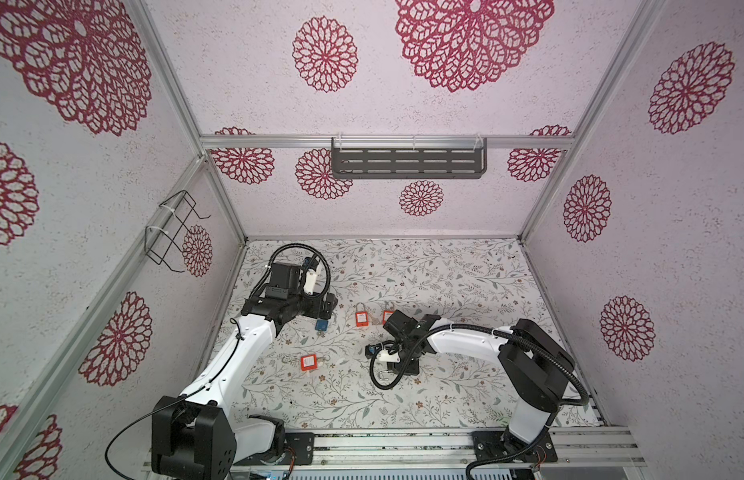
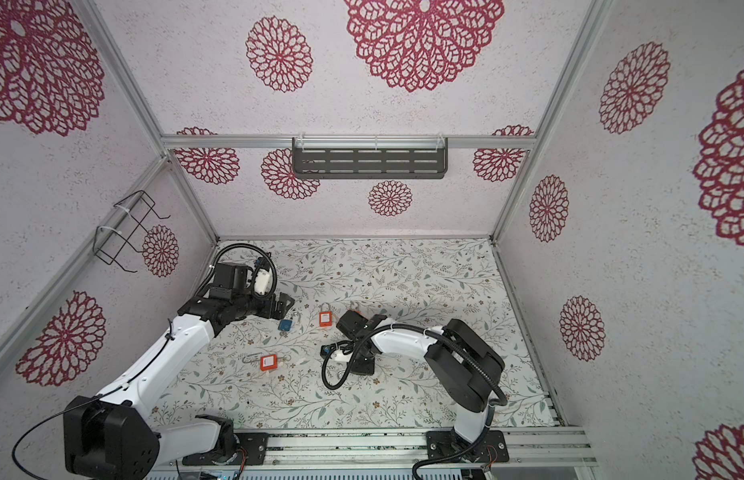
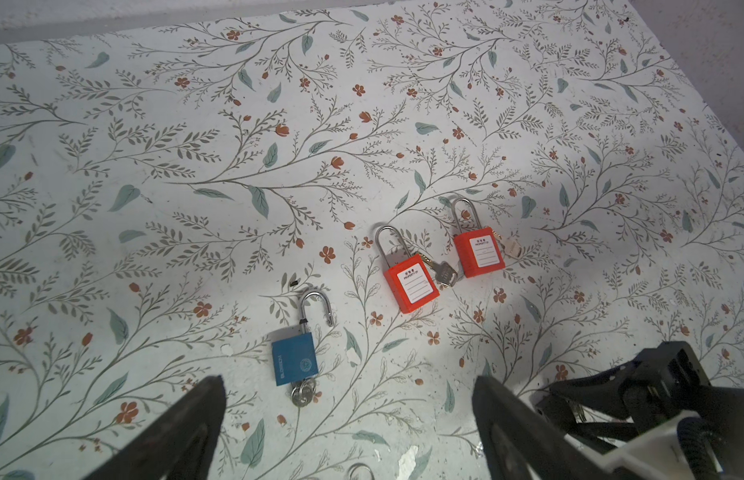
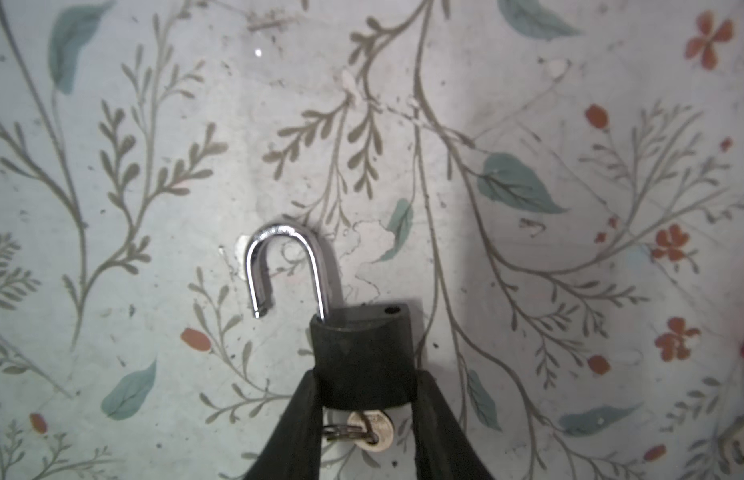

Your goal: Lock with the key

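Note:
A black padlock (image 4: 362, 353) with its silver shackle (image 4: 278, 257) swung open lies on the floral table, and my right gripper (image 4: 364, 376) is shut on its body from both sides. Its key (image 4: 372, 430) sticks out of the bottom on a ring, between the fingers. In a top view only the shackle (image 1: 385, 377) shows below the right gripper (image 1: 405, 368). My left gripper (image 3: 349, 382) is open and holds nothing. It hangs just short of a blue padlock (image 3: 294, 359) with an open shackle and a key (image 3: 302, 392) in it.
Two red padlocks (image 3: 411, 282) (image 3: 478, 249) lie beyond the blue one, with a loose key (image 3: 443, 272) between them. Another red padlock (image 1: 309, 362) lies nearer the front. A wire basket (image 1: 170, 232) hangs on the left wall and a dark shelf (image 1: 407, 162) on the back wall.

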